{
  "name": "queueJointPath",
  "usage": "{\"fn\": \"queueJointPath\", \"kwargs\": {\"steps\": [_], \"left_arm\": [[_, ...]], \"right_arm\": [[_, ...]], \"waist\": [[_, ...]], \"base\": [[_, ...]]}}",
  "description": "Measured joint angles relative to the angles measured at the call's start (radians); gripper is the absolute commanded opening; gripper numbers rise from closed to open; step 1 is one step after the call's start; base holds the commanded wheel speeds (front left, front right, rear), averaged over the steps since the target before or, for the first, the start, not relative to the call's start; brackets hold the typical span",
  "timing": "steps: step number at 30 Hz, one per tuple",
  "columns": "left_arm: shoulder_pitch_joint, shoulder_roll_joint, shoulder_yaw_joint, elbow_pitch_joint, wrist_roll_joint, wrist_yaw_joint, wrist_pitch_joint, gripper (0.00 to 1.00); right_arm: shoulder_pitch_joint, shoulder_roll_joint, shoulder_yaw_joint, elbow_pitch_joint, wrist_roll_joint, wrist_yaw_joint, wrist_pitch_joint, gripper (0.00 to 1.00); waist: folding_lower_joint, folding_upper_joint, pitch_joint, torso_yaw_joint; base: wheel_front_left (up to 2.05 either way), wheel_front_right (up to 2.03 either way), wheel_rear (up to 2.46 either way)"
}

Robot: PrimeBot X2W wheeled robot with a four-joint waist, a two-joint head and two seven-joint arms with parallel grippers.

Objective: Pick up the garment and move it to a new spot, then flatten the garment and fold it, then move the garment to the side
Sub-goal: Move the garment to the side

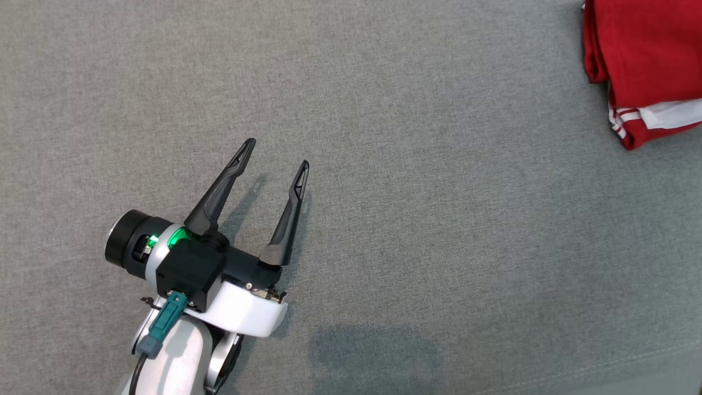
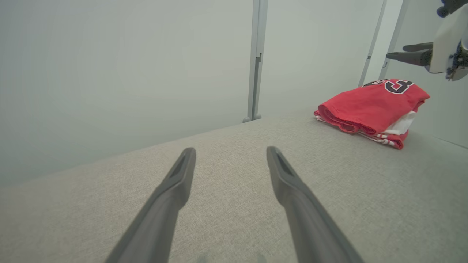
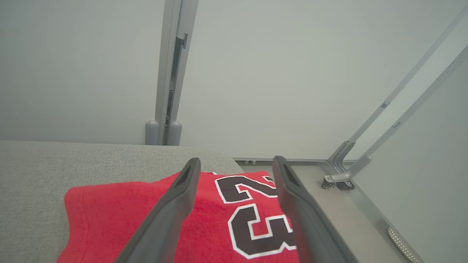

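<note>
The garment [image 1: 647,60] is a red jersey with white trim, folded into a compact stack at the far right of the grey cushioned surface [image 1: 384,164]. In the left wrist view the garment [image 2: 369,107] lies at the right, near the surface's edge. In the right wrist view the garment [image 3: 146,219] shows a black "23" outlined in white. My left gripper [image 1: 277,153] rests open at the lower left, well away from the jersey, fingers empty. My right gripper [image 3: 234,164] hovers open just above the jersey, holding nothing; it also appears in the left wrist view [image 2: 409,53] above the stack.
A pale wall with a vertical metal post [image 3: 168,73] stands behind the surface. Slanted metal struts on a caster [image 3: 340,179] and the floor lie beyond the surface's right edge.
</note>
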Motion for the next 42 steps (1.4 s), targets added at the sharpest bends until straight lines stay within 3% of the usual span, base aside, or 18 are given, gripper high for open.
{"fn": "queueJointPath", "kwargs": {"steps": [9, 16, 28, 42], "left_arm": [[0.005, -0.021, 0.014, 0.056, -0.053, 0.035, -0.033, 1.00], [0.064, -0.047, 0.057, 0.094, -0.110, 0.084, -0.062, 1.00], [0.172, -0.064, 0.133, 0.121, -0.182, 0.136, -0.081, 1.00], [0.305, -0.063, 0.154, 0.109, -0.135, 0.144, -0.084, 1.00]], "right_arm": [[0.150, 0.165, -0.016, -0.155, -0.036, 0.000, 0.000, 1.00], [0.307, 0.239, 0.081, -0.308, 0.077, 0.000, 0.000, 1.00], [0.607, 0.281, 0.213, -0.552, 0.220, 0.000, 0.000, 1.00], [0.919, 0.297, 0.180, -0.866, 0.248, 0.000, -0.001, 1.00]], "waist": [[0.0000, 0.0000, -0.089, 0.008], [0.0000, 0.0000, -0.182, 0.032], [0.0000, 0.0000, -0.342, 0.093], [0.0000, 0.0000, -0.486, 0.171]], "base": [[0.00, 0.00, 0.00], [0.00, 0.00, 0.00], [0.00, 0.00, 0.00], [0.00, 0.00, 0.00]]}}
